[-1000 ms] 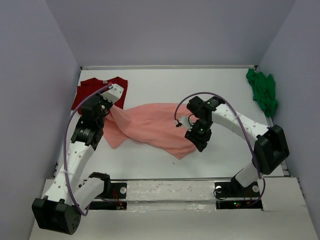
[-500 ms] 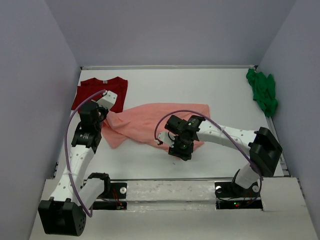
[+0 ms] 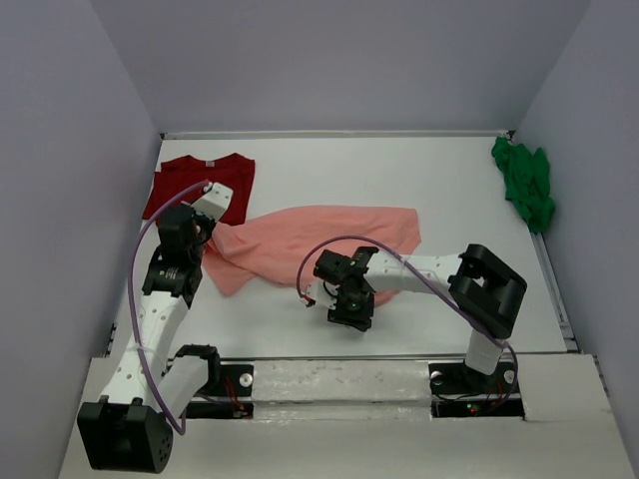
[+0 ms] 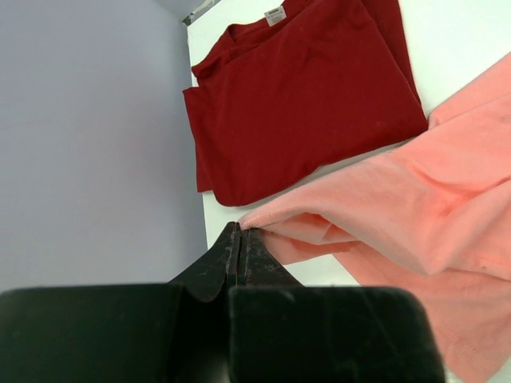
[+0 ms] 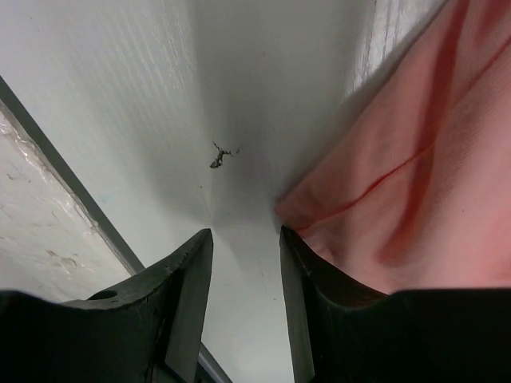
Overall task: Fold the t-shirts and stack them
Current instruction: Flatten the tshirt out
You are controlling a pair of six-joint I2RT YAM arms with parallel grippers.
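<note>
While the dark red t-shirt [image 3: 190, 185] lies flat at upper left, the left gripper [image 3: 208, 226] just below it is clamped on a corner of the salmon-pink t-shirt [image 3: 310, 244], which is spread mid-frame. The right gripper [image 3: 347, 307] stands with its fingers apart at that shirt's lower edge. The green t-shirt [image 3: 526, 185] lies bunched at upper right.

free: table [image 3: 449, 170] far-centre | blocked: salmon-pink shirt [image 3: 319, 235] middle, dark red shirt [image 3: 190, 180] far-left
</note>
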